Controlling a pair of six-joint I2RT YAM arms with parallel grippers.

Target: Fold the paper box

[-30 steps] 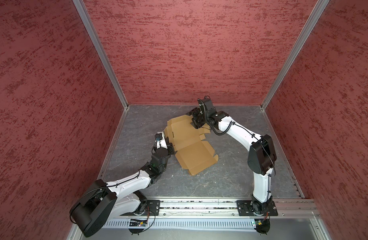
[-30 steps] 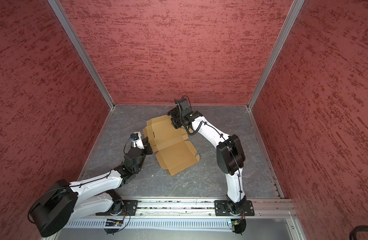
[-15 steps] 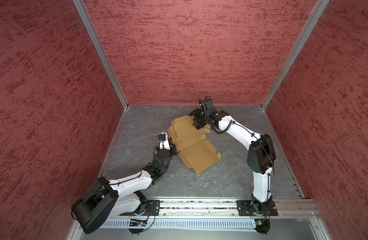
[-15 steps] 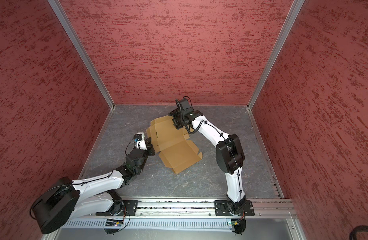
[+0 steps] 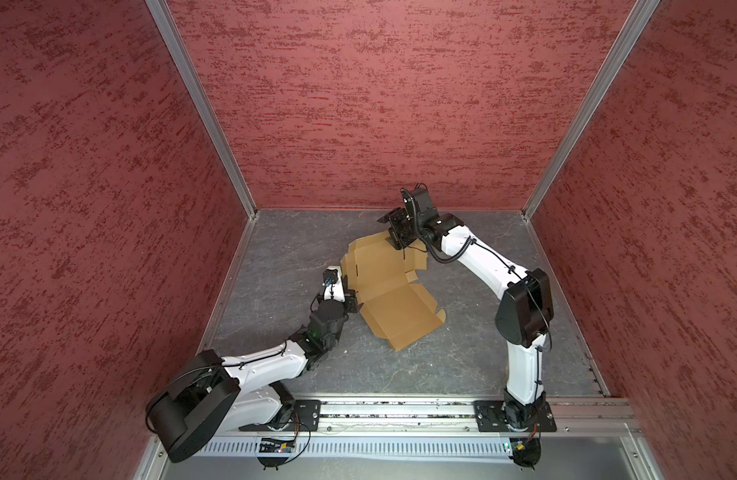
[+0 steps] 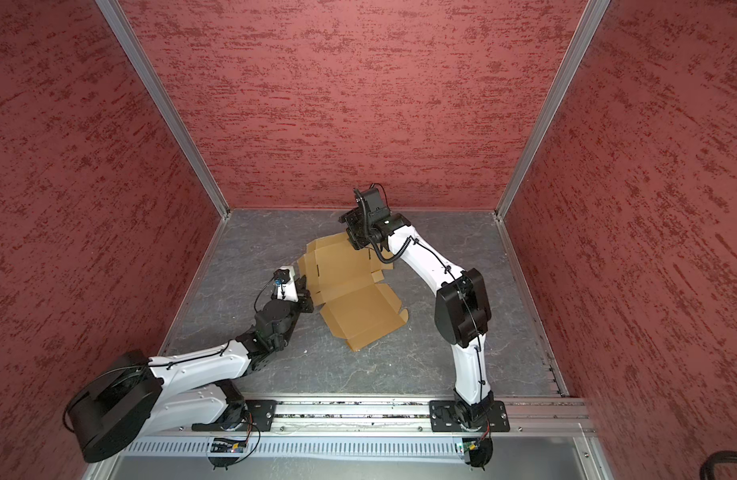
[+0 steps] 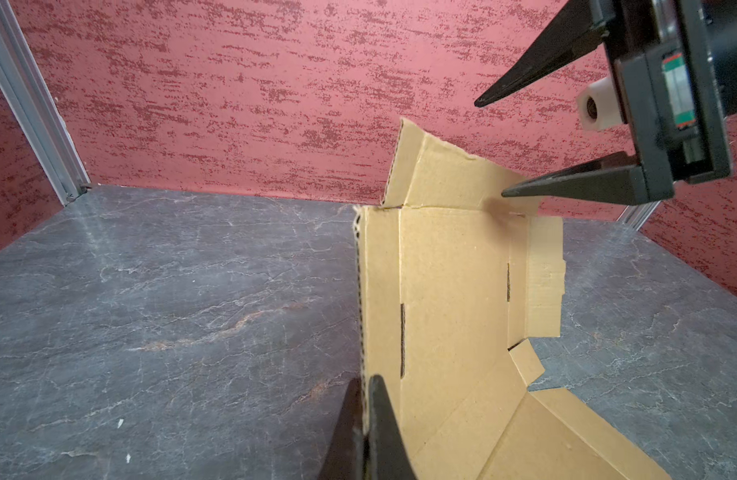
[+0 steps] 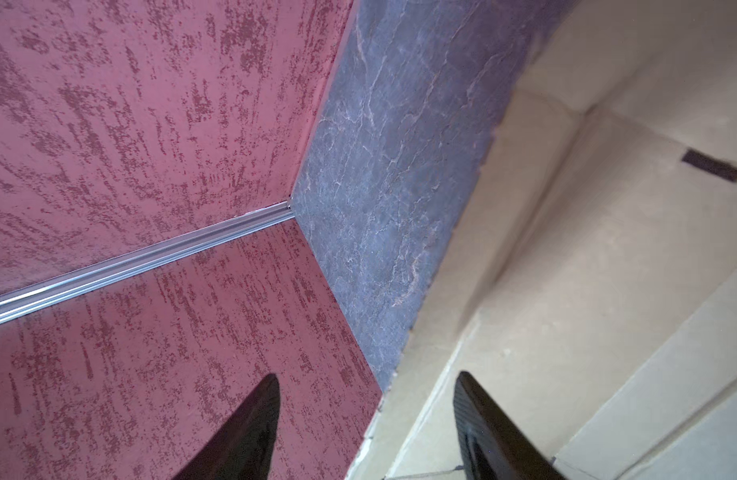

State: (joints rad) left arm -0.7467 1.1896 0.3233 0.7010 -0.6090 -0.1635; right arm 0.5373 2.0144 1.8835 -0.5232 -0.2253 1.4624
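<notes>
Closest in, the left gripper (image 7: 364, 380) is pinching the side flap of the paper box (image 7: 454, 291) by its raw corrugated edge, jaws pressed together on the board. Compared with a second ago, this arm is travelling inward, toward the other arm, and taking the flap with it. The flap is now standing up off the grey tabletop (image 7: 171, 291), as it was earlier. The whole sheet is sliding and turning a little with the pull.

Just past the fingertips, the slotted base panel is standing up steeply off the tabletop. The large lid panel (image 5: 404, 316) is spreading out beside the gripper in a top view, not yet folded.

Farthest out, the right gripper (image 7: 490, 147) is hovering at the far flap, about where it was. Its jaws are spread and clamping nothing, and the lower finger (image 7: 566, 186) is touching the flap's inner face.

As I read it, the first side wall is still being held up, so most of the folding is still ahead. The far flap looks like the next one to raise. The sheet is likely to keep skating on the tabletop unless something braces it.
</notes>
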